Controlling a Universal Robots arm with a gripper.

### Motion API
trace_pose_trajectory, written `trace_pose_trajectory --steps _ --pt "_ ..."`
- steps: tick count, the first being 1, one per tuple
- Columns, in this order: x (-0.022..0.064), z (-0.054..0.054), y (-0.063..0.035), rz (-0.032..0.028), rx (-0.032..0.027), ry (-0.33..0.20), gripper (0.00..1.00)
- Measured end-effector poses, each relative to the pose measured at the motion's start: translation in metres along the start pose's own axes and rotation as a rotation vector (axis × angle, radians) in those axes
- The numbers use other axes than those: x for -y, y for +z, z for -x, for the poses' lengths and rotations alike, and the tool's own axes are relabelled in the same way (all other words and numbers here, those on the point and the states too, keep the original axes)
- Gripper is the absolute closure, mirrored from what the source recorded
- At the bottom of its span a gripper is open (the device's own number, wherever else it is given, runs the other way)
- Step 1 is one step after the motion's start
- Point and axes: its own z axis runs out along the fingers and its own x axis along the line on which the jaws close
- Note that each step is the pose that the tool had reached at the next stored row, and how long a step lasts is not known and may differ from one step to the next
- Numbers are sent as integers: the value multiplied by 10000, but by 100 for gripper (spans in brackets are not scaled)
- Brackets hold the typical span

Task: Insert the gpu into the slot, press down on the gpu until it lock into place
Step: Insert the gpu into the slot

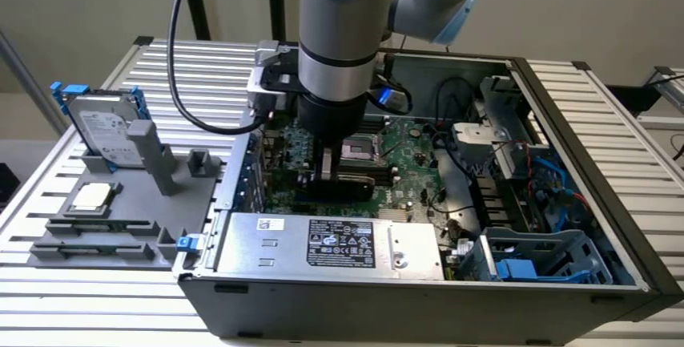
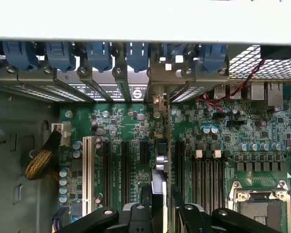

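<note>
My gripper (image 1: 332, 169) straddles the gpu (image 2: 157, 187) edge-on inside the open computer case (image 1: 610, 203) on a slatted metal table (image 1: 641, 114). The case's power-supply label (image 1: 339, 243) is unreadable to me.

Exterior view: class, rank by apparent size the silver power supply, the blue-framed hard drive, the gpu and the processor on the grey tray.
Largest to smallest:
1. power supply
2. hard drive
3. gpu, partly hidden by the arm, so its rank against the hard drive is unsure
4. processor
</note>
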Motion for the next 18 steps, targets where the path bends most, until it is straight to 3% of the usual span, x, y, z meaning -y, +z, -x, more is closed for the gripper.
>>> trace_pose_trajectory --steps 8,10,18 --pt "0 -1 16 39 3 1 74" --pt "0 0 7 42 5 2 67" --pt "-11 19 -334 51 -3 1 67"
